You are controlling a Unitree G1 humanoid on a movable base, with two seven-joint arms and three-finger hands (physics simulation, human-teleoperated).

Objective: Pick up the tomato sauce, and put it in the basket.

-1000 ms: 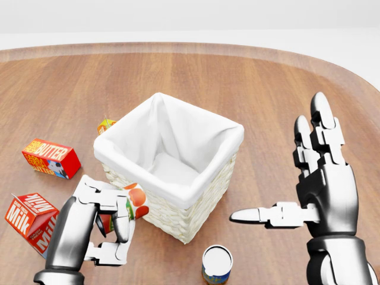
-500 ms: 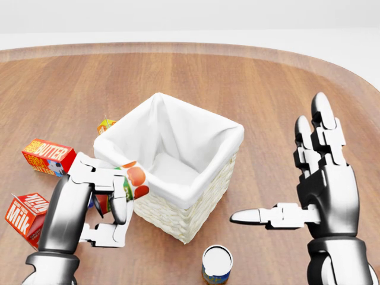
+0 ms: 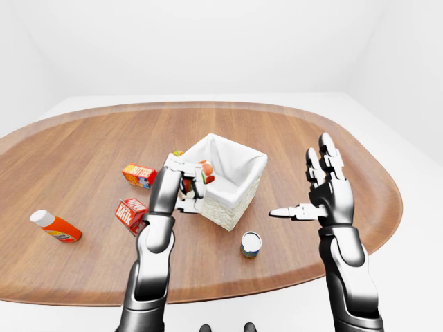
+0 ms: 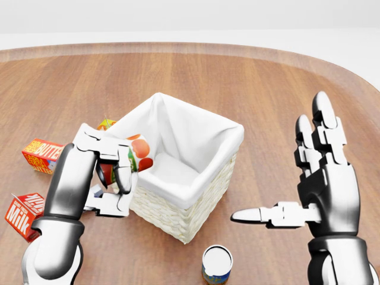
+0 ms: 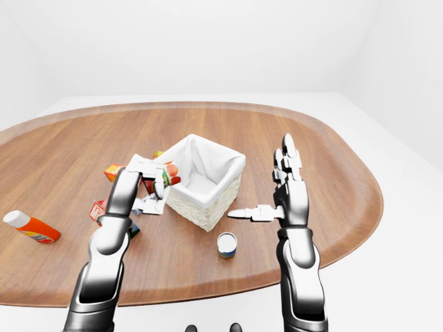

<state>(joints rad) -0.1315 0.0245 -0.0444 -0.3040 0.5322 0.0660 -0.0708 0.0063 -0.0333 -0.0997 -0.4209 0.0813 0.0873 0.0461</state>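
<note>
Left hand [image 4: 110, 172] has lifted tomato sauce [image 4: 135, 152] to basket [image 4: 196, 196] rim

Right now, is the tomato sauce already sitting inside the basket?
No, the left hand holds the tomato sauce in the air at the basket rim, not down inside it.

tomato sauce [image 4: 135, 155] half hidden by left hand [image 4: 104, 172], label unreadable

My left hand [image 4: 105, 172] grips the tomato sauce [image 4: 132, 155] right at the left rim of the basket [image 4: 196, 193], its top poking over the white liner. My right hand [image 4: 317, 190] hangs open, well right of it.
</note>
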